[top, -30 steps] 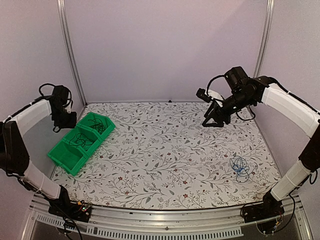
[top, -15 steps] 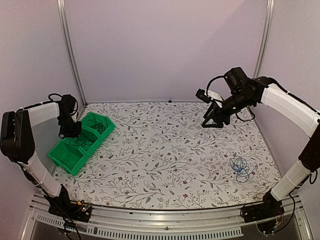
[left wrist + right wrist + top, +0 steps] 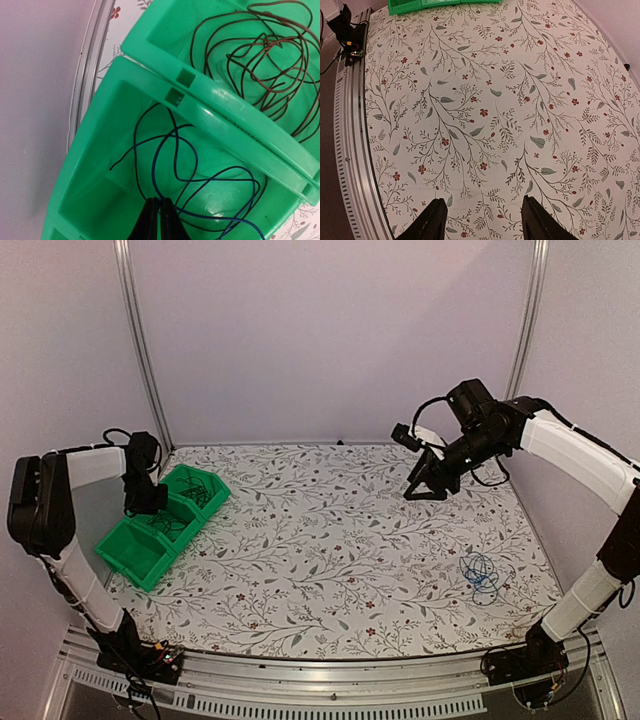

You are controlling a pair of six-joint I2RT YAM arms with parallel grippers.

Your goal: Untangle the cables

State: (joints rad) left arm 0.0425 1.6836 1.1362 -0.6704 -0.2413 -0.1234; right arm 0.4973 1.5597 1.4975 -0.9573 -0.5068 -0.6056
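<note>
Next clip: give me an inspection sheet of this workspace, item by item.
Surface: flowered tablecloth, lying flat.
Job's things: brown cable coiled in the far compartment of the green bins; dark cable in the middle compartment; blue cable loose on the cloth at the right.
Clutter: nothing seen.
Grippers: left tool closed, seemingly pinching the dark cable inside the bins; right tool open above bare cloth, holding nothing.
Cables: black arm wiring looped at both wrists.
Surroundings: plain purple walls, metal posts.
</note>
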